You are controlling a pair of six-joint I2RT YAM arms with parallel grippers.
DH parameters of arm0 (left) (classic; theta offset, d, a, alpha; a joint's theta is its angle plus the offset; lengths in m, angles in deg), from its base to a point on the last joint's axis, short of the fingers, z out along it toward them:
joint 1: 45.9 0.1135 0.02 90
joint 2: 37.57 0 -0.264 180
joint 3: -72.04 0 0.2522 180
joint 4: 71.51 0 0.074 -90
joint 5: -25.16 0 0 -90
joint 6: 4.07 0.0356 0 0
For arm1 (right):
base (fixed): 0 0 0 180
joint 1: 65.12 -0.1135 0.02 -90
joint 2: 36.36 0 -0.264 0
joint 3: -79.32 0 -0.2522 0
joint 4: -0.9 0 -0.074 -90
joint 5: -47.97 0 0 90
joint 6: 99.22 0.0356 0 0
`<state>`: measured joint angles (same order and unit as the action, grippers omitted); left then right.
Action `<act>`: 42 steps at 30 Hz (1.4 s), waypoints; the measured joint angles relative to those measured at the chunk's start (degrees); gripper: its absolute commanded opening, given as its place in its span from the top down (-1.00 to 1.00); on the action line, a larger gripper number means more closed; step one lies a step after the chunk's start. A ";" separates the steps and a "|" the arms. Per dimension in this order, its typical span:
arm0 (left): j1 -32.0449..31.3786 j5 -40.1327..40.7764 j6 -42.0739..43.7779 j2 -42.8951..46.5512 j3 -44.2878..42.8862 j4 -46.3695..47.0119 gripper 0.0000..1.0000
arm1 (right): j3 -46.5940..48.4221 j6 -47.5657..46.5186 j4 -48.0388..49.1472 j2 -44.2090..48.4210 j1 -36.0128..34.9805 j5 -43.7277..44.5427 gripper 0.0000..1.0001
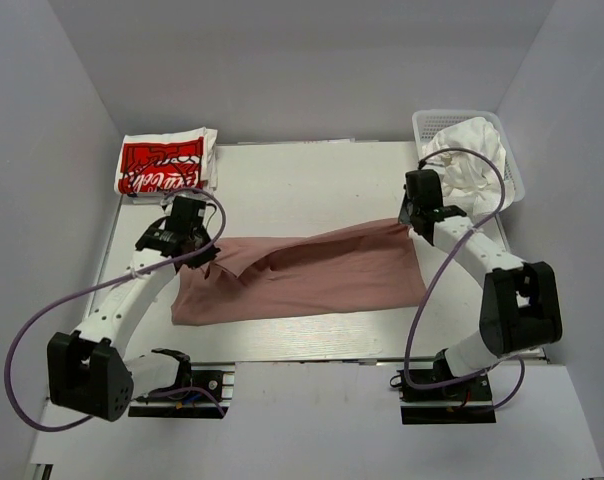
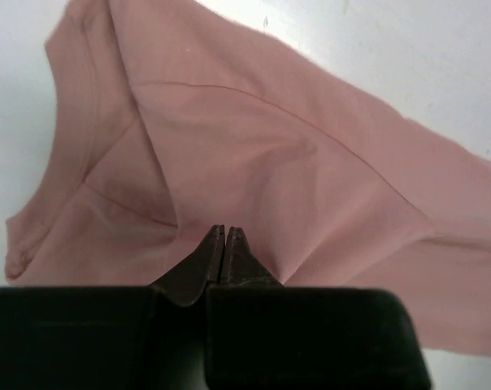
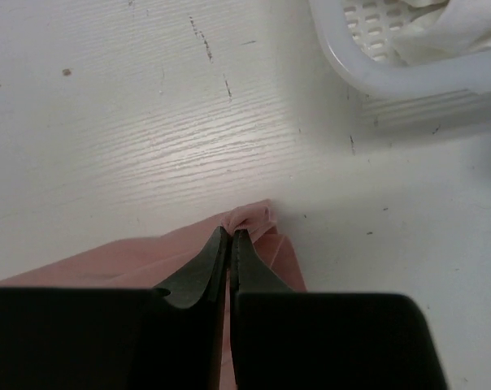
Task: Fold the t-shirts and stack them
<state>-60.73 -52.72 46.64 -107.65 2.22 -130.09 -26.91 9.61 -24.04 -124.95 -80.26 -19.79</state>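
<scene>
A dusty-pink t-shirt (image 1: 312, 280) lies stretched across the middle of the table, its far edge lifted between both grippers. My left gripper (image 1: 204, 252) is shut on the pink fabric at the shirt's left end; the left wrist view shows the tips (image 2: 226, 231) pinched together over the cloth (image 2: 294, 162). My right gripper (image 1: 414, 228) is shut on a bunched corner of the pink shirt (image 3: 258, 218) at its right end. A folded white t-shirt with a red logo print (image 1: 164, 164) lies at the far left. White t-shirts (image 1: 472, 160) fill the basket.
A white plastic mesh basket (image 1: 509, 150) stands at the far right corner; its rim shows in the right wrist view (image 3: 408, 77). Grey walls enclose the table on three sides. The arm bases sit at the near edge.
</scene>
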 measured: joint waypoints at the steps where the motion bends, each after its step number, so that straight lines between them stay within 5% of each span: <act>1: 0.00 -0.96 -0.11 1.55 1.64 0.37 1.00 | -1.29 0.04 0.42 1.36 -0.02 -0.11 1.00; 3: 0.00 -2.82 -0.28 3.21 5.09 1.62 1.00 | -3.98 0.20 1.38 3.98 -0.04 -0.31 0.92; 6: 0.00 -5.55 -0.85 3.21 10.82 3.50 0.83 | -7.72 0.85 2.38 6.73 -0.04 -0.44 0.37; 7: 0.00 -6.32 -1.25 2.73 12.59 3.39 0.61 | -8.98 1.49 2.84 7.28 -0.04 -0.28 0.29; 8: -0.02 -6.97 -1.29 2.12 13.68 3.04 -0.08 | -10.45 2.01 3.32 7.76 -0.04 -0.09 0.21; 10: -0.04 -8.39 -1.88 0.85 14.91 2.05 -0.52 | -13.27 3.69 3.17 8.35 -0.04 1.16 -0.20; 11: -0.04 -9.01 -1.97 0.61 15.10 1.53 -0.99 | -15.02 4.39 2.25 8.63 -0.04 2.54 -0.40; 12: -0.04 -9.64 -2.05 0.66 15.13 0.98 -1.00 | -15.65 5.44 1.64 8.72 -0.02 3.23 -0.40; 13: -0.02 -10.16 -2.45 1.14 15.10 0.68 -1.00 | -16.26 6.05 0.52 8.98 0.00 4.46 -0.80; 22: -0.02 -13.31 -1.01 8.13 12.39 1.62 -1.00 | -16.46 7.87 -1.49 17.42 0.02 4.24 -0.81; 28: -0.02 -16.15 -0.04 -4.98 9.14 8.66 -1.00 | -16.28 2.29 4.52 17.16 -1.29 -9.81 -0.81; 34: 0.26 -20.26 0.35 -19.19 6.69 14.56 -1.00 | -14.36 -1.36 8.59 6.27 -3.43 -22.91 -0.81; 42: 0.07 -19.43 0.31 -33.62 -9.75 7.50 -1.00 | -14.25 2.14 8.26 -2.32 -3.32 -19.98 -0.81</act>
<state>-60.66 -72.16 46.95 -141.27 -7.52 -122.60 -41.16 11.75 -15.78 -127.27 -83.58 -39.77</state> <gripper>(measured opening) 0.997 0.903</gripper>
